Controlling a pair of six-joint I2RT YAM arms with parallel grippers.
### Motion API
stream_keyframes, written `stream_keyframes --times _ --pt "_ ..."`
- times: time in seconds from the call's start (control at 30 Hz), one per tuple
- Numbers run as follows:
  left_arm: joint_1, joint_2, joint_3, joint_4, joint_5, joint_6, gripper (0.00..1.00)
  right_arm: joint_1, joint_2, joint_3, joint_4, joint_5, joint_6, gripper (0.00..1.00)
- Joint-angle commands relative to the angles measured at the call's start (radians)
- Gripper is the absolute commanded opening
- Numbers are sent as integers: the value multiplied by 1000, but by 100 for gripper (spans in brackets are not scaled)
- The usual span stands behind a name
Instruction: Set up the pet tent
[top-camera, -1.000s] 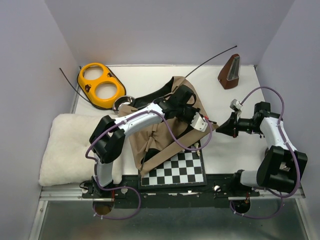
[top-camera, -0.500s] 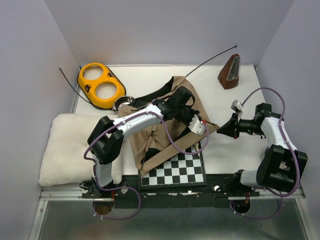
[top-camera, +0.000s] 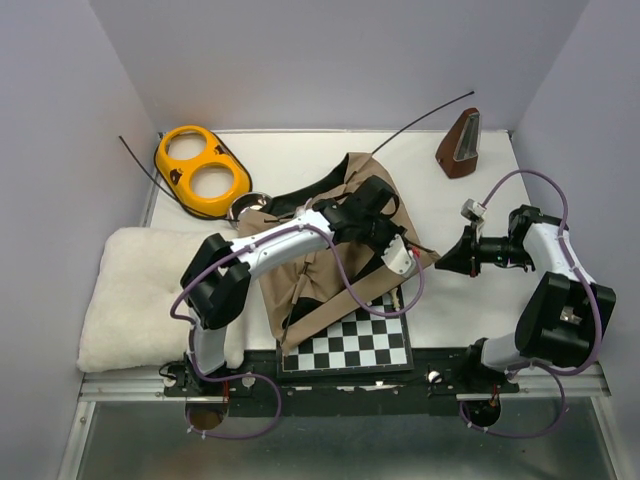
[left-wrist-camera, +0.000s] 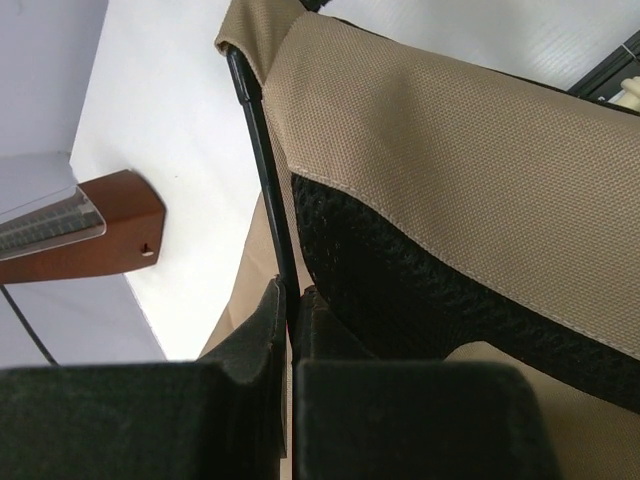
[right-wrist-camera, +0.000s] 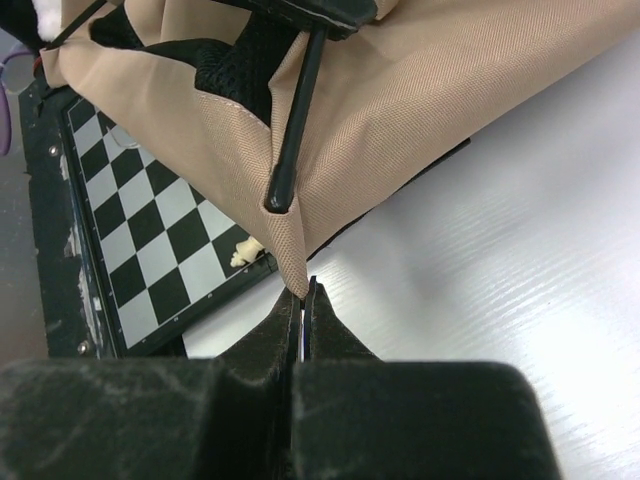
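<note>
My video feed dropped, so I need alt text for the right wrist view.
The right gripper is shut on a corner of the tan pet tent, close to the tip of a black pole lying against the fabric. A chessboard lies under the tent at left, with white table at right.

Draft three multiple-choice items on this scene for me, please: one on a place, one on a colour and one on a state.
1. Where on the table does the metronome stand?
A. near left corner
B. middle
C. far right corner

2. What colour is the double bowl?
A. blue
B. yellow
C. green

3. The right gripper has its jaws:
A. shut on a corner of the pet tent
B. wide open above it
C. shut on the metronome

Answers:
1. C, as the top view shows it at the far right.
2. B, as its rim is bright yellow.
3. A, as the wrist view shows the tan corner pinched between closed jaws.
</note>
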Motion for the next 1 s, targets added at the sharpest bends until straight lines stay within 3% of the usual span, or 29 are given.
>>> stream_keyframes --times 0.0,0.37,0.53,0.77,0.97 --pt "3 40 11 -126 -144 113 0 -11 10 31 -54 9 -45 1" --pt "-40 80 26 -99 -178 150 0 44 80 65 -61 80 23 2" --pt "-54 92 32 -91 -183 162 0 58 105 80 -79 89 9 23" --pt "-74 97 23 -45 -187 174 0 88 117 83 -67 91 26 32" --pt "-80 85 -6 -23 -205 165 0 96 126 120 -166 118 -31 56"
